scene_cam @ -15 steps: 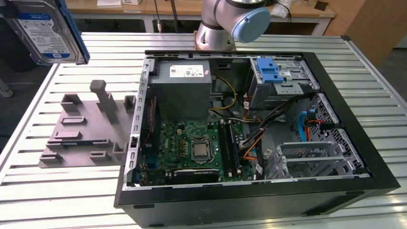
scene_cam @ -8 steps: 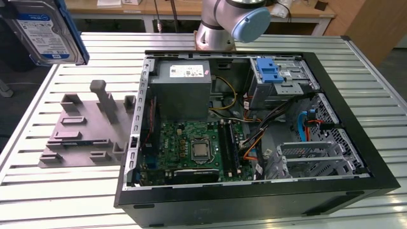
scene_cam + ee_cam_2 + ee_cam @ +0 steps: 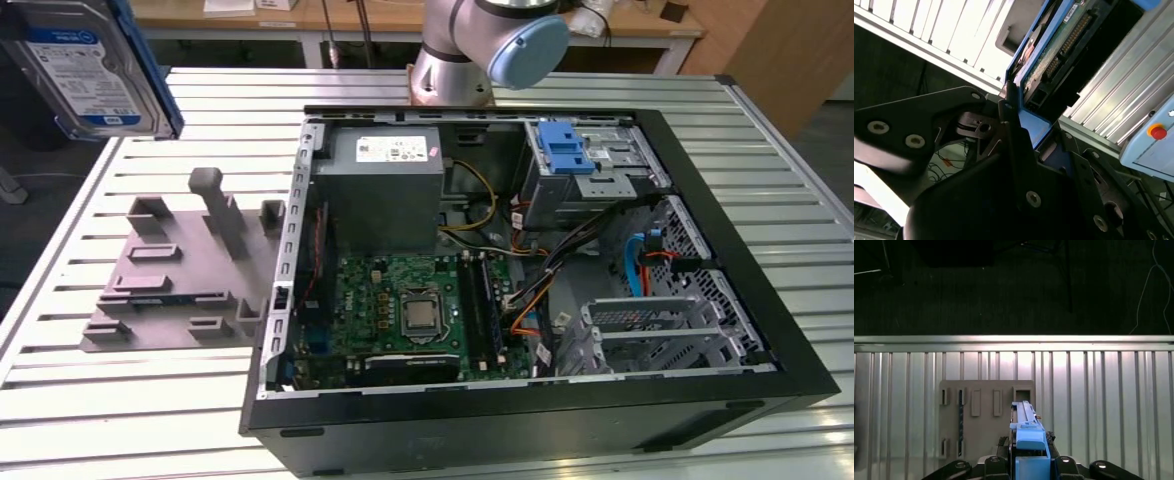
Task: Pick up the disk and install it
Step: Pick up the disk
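One disk [image 3: 87,70], clamped by its blue carrier in the end effector [image 3: 1029,460], fingers closed narrow on both sides. Hangs edge-on in the air over the single grey fixture [image 3: 180,270], near the worktop [image 3: 120,420] edge on the exterior view's left. One open computer case [image 3: 534,420] just beside the fixture, filling the worktop's middle. Inside it, one drive cage [image 3: 587,165] with a blue latch, toward the far edge. Bare slats around the fixture and along the near edge.
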### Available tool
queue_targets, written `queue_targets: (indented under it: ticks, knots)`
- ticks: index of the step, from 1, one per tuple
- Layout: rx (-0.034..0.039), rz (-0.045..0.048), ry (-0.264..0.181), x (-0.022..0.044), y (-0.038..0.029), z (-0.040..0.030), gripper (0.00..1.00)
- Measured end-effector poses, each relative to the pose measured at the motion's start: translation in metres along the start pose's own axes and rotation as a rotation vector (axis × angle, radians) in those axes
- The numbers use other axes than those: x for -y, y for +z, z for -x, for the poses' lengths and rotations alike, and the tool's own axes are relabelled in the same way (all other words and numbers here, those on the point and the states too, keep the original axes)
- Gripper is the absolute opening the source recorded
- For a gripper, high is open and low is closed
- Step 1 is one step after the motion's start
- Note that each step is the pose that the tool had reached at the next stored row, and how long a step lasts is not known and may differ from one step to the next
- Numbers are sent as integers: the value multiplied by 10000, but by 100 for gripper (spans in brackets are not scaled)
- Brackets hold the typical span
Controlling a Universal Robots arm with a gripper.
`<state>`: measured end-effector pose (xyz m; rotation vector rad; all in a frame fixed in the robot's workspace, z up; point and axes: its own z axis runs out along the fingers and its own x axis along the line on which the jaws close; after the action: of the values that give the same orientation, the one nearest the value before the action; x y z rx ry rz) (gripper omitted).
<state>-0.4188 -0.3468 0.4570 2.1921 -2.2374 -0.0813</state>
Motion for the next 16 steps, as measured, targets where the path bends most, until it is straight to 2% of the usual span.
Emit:
queue_targets:
  ticks: [3,5,9,16]
  knots:
    - [-3,-1,-2,-4,-107,3,36]
    - [-14,-1,-4,-7,-147,-2,36]
    - [-52,2,-46,-8,-151,-52,36]
    - [-57,1,-66,-6,-156,-232,36]
